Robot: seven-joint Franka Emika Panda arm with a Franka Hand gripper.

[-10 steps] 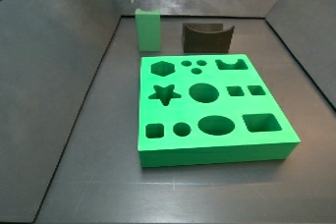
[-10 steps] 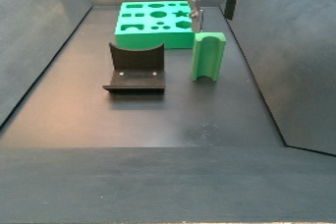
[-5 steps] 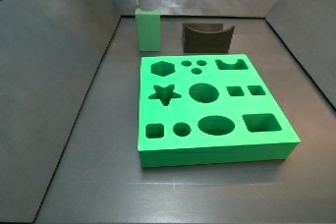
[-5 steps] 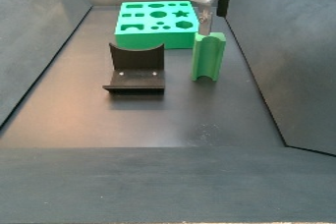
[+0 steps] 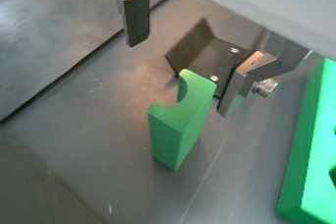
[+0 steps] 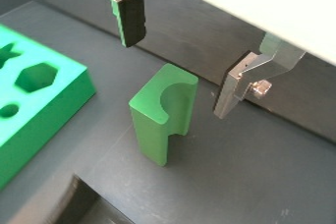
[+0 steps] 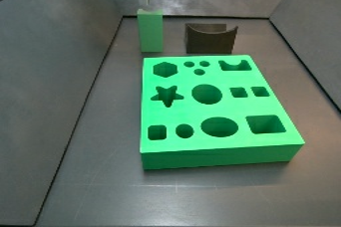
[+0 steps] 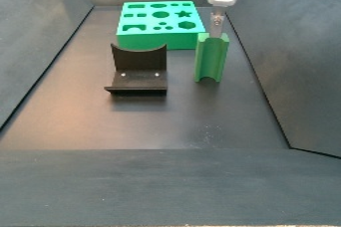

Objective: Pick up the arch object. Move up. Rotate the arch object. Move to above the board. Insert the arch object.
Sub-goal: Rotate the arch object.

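- Green plastic, small and upright, the arch object [image 5: 180, 120] stands on the dark floor with its scooped notch at the top; in both side views [image 7: 151, 29] [image 8: 212, 59] it sits apart from the board.
- Spread wide, the gripper [image 5: 184, 56] hangs above the arch object; its flat silver fingers with dark pads [image 6: 130, 19] flank the block without touching it.
- Large and bright green, the square board [image 7: 213, 110] with its hexagon, star, circle and square cut-outs lies flat on the floor.
- Dark and L-shaped, the fixture [image 8: 136, 68] stands on its base plate just beside the arch object, between it and the sloping grey wall [image 8: 47, 57].
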